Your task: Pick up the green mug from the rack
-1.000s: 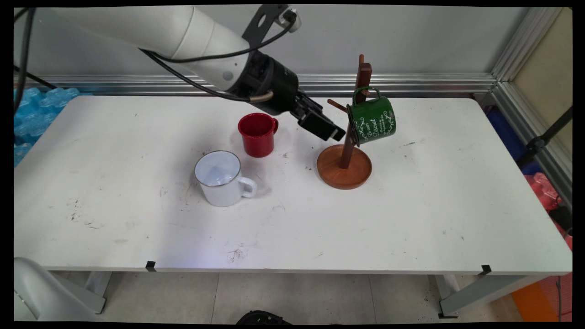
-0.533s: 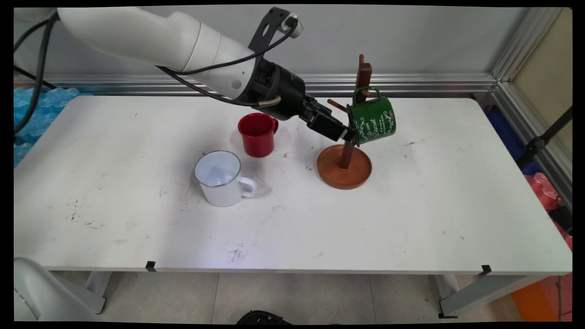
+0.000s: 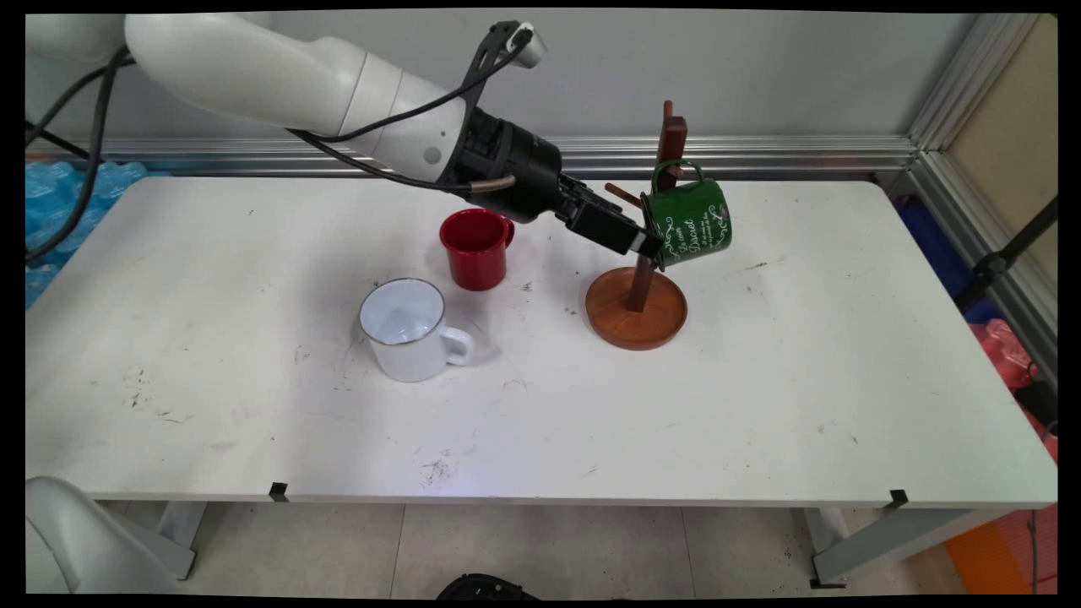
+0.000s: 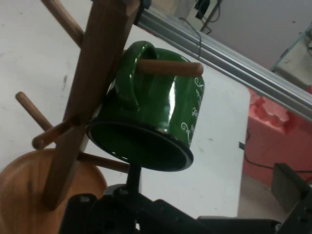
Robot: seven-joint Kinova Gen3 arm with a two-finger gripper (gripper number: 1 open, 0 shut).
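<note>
White table (image 3: 760, 405) carries a wooden mug tree (image 3: 638, 295), a white mug (image 3: 410, 331) and a red mug (image 3: 475, 249). Green mug (image 3: 688, 224) hangs by its handle on a peg of the tree. Black gripper (image 3: 646, 245) sits at the green mug's rim; one finger (image 4: 132, 178) reaches the rim, and the fingers are fully open.

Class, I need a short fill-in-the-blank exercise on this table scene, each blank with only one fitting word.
1. The green mug hangs by its ____ from a peg of the wooden mug tree.
2. The gripper is nearest the ____ mug.
3. The white mug stands nearer the camera than the ____ mug.

Missing words: handle; green; red
</note>
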